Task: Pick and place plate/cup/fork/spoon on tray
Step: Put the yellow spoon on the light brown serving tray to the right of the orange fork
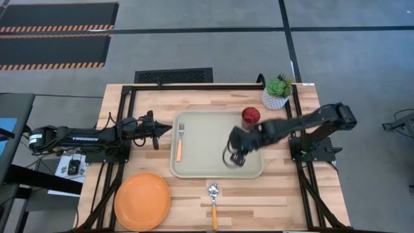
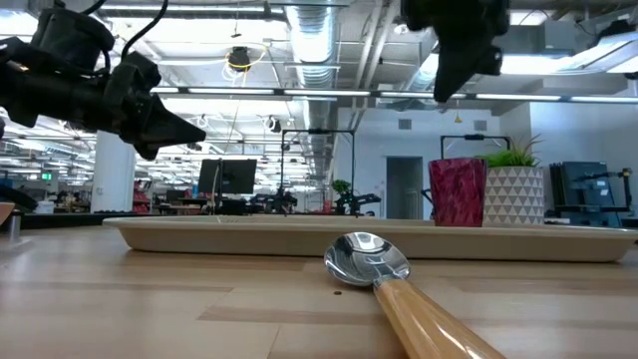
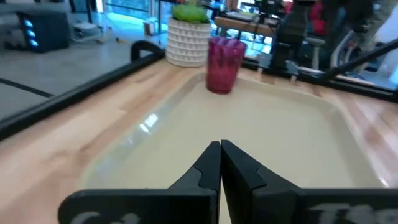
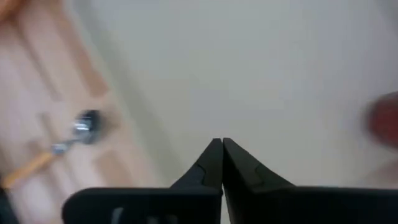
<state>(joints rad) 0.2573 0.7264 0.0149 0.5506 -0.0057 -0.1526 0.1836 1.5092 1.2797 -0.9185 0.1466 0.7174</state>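
Note:
The beige tray [image 1: 213,169] lies mid-table. The fork [image 1: 180,142] lies in its left part, tines toward the far edge. The dark red cup [image 1: 251,116] stands upright at the tray's far right corner. The orange plate [image 1: 142,200] rests flat on the table at the near left. The spoon [image 1: 213,197] lies on the wood just in front of the tray, bowl toward it. My right gripper [image 1: 231,158] hangs above the tray's right part, pointing steeply down, shut with nothing between its fingers [image 4: 217,142]. My left gripper [image 1: 165,129] hovers level at the tray's left edge, shut and holding nothing [image 3: 220,144].
A white pot with a green plant [image 1: 277,92] stands just beyond the tray's far right corner, close to the cup. Black frame rails [image 1: 129,97] run along the table's left, far and right sides. Bare wood shows between the plate and the spoon.

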